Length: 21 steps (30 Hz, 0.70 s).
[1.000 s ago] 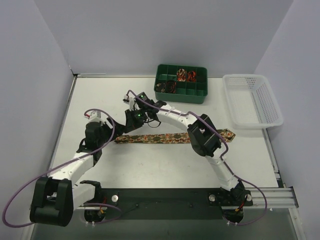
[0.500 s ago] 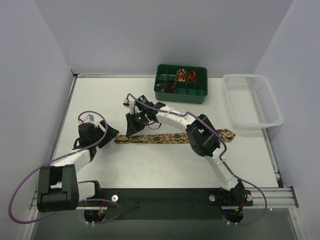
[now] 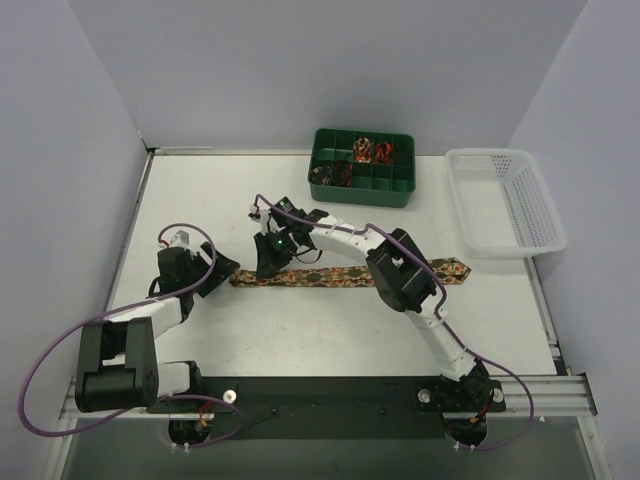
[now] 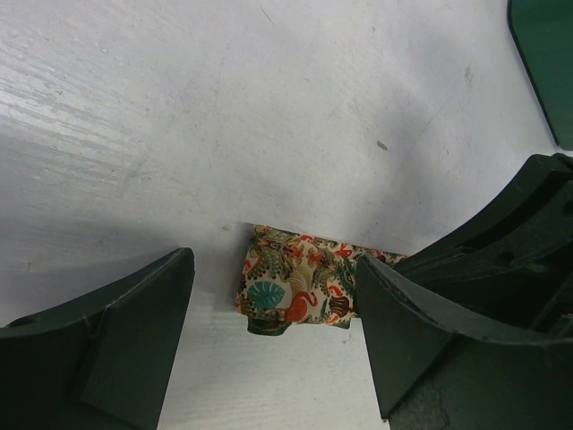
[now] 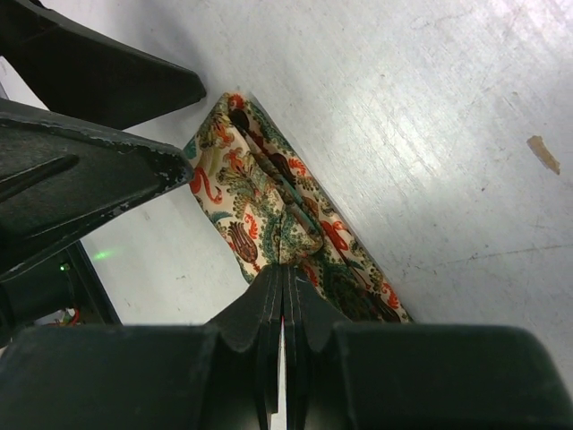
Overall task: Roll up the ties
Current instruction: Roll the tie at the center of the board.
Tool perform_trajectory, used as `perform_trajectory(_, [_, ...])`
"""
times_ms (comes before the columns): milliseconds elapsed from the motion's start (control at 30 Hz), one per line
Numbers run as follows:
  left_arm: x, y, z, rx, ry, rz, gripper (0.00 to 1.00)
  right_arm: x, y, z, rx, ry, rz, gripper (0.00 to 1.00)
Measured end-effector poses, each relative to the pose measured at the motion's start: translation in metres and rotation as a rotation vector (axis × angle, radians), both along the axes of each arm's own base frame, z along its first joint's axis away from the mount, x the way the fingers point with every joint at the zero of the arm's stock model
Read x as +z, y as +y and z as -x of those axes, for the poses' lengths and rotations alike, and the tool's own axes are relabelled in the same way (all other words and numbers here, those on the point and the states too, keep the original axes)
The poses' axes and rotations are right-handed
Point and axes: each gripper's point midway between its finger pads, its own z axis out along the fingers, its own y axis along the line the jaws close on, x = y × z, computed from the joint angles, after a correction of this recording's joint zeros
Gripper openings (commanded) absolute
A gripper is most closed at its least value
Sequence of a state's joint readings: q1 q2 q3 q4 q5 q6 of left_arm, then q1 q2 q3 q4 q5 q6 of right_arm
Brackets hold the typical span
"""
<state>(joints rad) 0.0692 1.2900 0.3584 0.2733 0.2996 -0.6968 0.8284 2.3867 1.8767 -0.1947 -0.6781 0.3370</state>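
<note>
A brown-gold patterned tie (image 3: 350, 276) lies stretched across the table's middle, pointed tip at the right. My right gripper (image 3: 268, 262) reaches over to its left part and is shut on a raised fold of the fabric (image 5: 285, 255). In the right wrist view the tie (image 5: 235, 184) runs diagonally under the closed fingers. My left gripper (image 3: 222, 272) stands open at the tie's left end. In the left wrist view that folded end (image 4: 295, 282) sits between the spread fingers (image 4: 125, 340), reaching under the right one. Small coiled ties (image 3: 368, 150) rest in the green box.
A green compartment box (image 3: 392, 190) stands at the back, its corner also in the left wrist view (image 4: 548, 63). A white plastic basket (image 3: 505, 200) sits at the back right. Purple cables loop along both arms. Grey walls close the left and right sides.
The left arm has come down a little while its open gripper settled at the tie's left end. The right gripper shifted slightly toward the front, still pinching the tie.
</note>
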Motion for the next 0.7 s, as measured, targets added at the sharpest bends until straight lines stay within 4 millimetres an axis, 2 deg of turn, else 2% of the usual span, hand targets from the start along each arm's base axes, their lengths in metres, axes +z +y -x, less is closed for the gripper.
perform_trajectory(267, [-0.001, -0.005, -0.001, -0.017, -0.032, 0.034, 0.74, -0.015, -0.001, 0.002, -0.005, 0.016, 0.022, 0.00])
perform_trajectory(400, [-0.004, -0.010, 0.001, -0.026, -0.044, 0.059, 0.68, -0.014, 0.000, 0.001, -0.004, 0.017, 0.018, 0.00])
perform_trajectory(700, [-0.006, -0.017, 0.008, -0.042, -0.075, 0.094, 0.62, -0.014, 0.002, 0.000, -0.008, 0.020, 0.016, 0.00])
